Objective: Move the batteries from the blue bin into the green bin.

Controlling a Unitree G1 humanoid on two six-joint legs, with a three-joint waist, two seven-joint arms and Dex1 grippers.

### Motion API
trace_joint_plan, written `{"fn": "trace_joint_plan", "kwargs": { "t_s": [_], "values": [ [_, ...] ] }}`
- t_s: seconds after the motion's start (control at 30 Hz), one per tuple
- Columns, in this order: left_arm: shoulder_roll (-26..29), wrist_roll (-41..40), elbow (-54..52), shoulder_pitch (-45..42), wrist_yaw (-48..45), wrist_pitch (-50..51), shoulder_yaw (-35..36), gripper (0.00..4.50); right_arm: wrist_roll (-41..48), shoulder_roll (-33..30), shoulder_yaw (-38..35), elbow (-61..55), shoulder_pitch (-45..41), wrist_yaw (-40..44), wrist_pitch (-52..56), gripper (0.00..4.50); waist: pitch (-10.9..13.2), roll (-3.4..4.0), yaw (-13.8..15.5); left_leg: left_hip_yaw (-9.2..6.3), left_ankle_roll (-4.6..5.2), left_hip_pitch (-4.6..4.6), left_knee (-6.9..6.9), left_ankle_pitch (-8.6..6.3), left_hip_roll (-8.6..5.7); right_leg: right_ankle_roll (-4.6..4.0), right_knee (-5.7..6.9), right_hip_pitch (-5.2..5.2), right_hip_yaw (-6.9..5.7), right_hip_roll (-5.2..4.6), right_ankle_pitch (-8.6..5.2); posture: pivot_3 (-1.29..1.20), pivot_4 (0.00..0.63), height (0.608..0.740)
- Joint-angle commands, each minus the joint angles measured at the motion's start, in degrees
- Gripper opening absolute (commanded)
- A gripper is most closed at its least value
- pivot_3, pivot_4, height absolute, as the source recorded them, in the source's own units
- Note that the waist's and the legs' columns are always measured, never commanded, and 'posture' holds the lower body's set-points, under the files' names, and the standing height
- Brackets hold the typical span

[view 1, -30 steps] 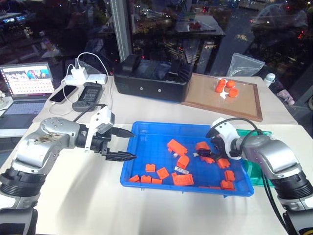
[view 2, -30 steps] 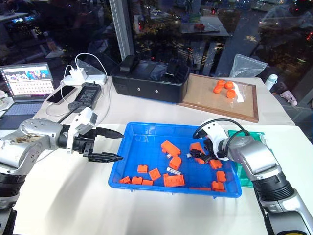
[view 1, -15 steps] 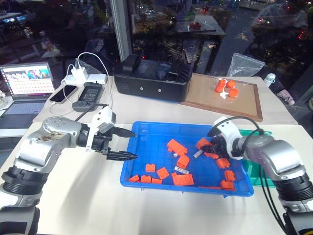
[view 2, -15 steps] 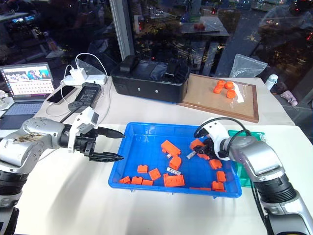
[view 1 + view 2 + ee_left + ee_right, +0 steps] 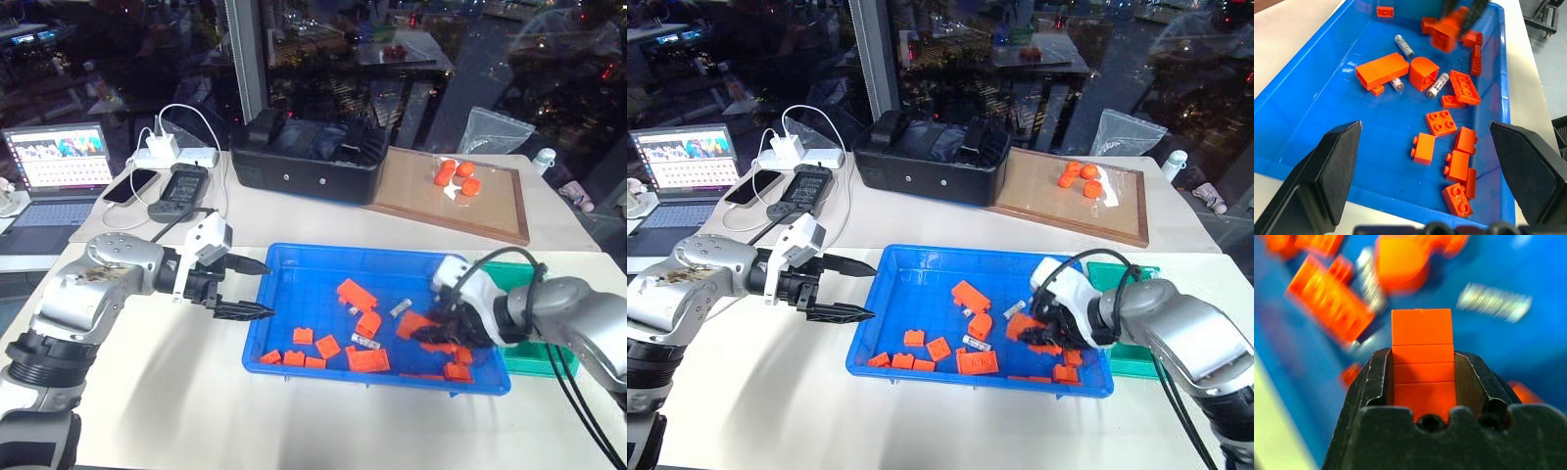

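Right gripper (image 5: 438, 333) clamps orange brick (image 5: 1422, 357), not battery (image 5: 1404, 45): drop inside blue bin (image 5: 294, 262), regrasp. Left gripper (image 5: 257, 287) agape beside bin.

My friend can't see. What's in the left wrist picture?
The left gripper, fingers wide open, looks into the blue bin holding scattered orange bricks and three small silver batteries.

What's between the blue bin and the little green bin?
The right pincer, shut on an orange brick, is over the blue bin, near the green bin, seen from the head views.
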Motion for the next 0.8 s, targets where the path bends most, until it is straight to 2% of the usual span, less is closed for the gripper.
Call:
{"fn": "trace_joint_plan", "kwargs": {
  "t_s": [0.03, 0.07, 0.1, 0.27, 0.37, 0.57, 0.8],
  "values": [
    [-0.14, 0.43, 0.08, -1.53, -0.08, -1.21, 0.24, 4.5, 3.62, -4.48, -4.85, -2.38, 3.59, 6.57, -2.71, 1.97, 0.0, 0.0, 0.01, -0.01, 0.0, 0.01, 0.02, 0.0, 0.0, -0.04, 0.01, 0.01, 0.0, 0.0, -0.03, 0.0, 0.15, 0.738],
    [-0.14, 0.41, 0.08, -1.59, -0.15, -1.12, 0.14, 4.5, 4.62, -4.94, -5.7, -2.5, 4.42, 7.74, -3.05, 2.48, 0.0, 0.0, 0.0, -0.02, 0.0, 0.01, 0.03, 0.0, 0.01, -0.07, 0.01, 0.02, -0.01, 0.01, -0.04, 0.0, 0.15, 0.738],
    [-0.15, 0.44, 0.25, -1.76, -0.26, -1.14, 0.09, 4.5, 5.2, -5.06, -6.63, -2.1, 5.03, 8.56, -3.7, 2.67, 0.0, 0.0, 0.0, -0.04, 0.0, 0.01, 0.04, 0.0, 0.02, -0.07, 0.01, 0.02, 0.0, 0.02, -0.04, 0.0, 0.15, 0.738],
    [-0.86, 0.02, 1.31, -3.24, 0.49, -0.22, 1.1, 4.5, -0.33, -3.68, -8.59, 4.5, 5.16, 9.02, -15.68, 4.39, 0.0, 0.0, -0.09, -0.12, 0.0, 0.02, 0.07, 0.0, 0.02, 0.01, 0.02, 0.02, -0.01, 0.09, 0.0, 0.0, 0.15, 0.738],
    [-0.67, -0.23, 0.81, -2.92, 0.24, -0.03, 1.2, 4.5, -6.56, 1.1, -5.91, 12.35, 0.01, 6.79, -26.44, 4.46, -0.01, -0.01, -0.34, -0.14, 0.01, 0.01, 0.14, -0.01, 0.02, 0.03, 0.03, 0.02, -0.01, 0.1, -0.01, 0.0, 0.15, 0.738],
    [-0.88, 0.18, 0.65, -2.97, 0.7, -0.25, 1.21, 4.5, -21.98, 7.4, 6.71, 28.35, -9.49, 9.94, -44.54, 4.46, -0.01, 0.07, -0.61, -0.24, 0.02, 0.02, 0.3, -0.01, 0.07, 0.05, 0.13, -0.03, 0.01, 0.29, 0.01, 0.0, 0.15, 0.738],
    [-0.1, -0.54, -1.4, -1.23, 1.69, 0.5, 2.53, 4.5, -29.09, 13.65, 12.76, 38.3, -16.08, 13.85, -51.45, 4.46, -0.01, 0.11, -0.52, -0.22, 0.03, -0.16, 0.35, -0.01, 0.06, 0.03, 0.19, -0.01, 0.0, 0.32, 0.02, 0.0, 0.15, 0.738]
  ]
}}
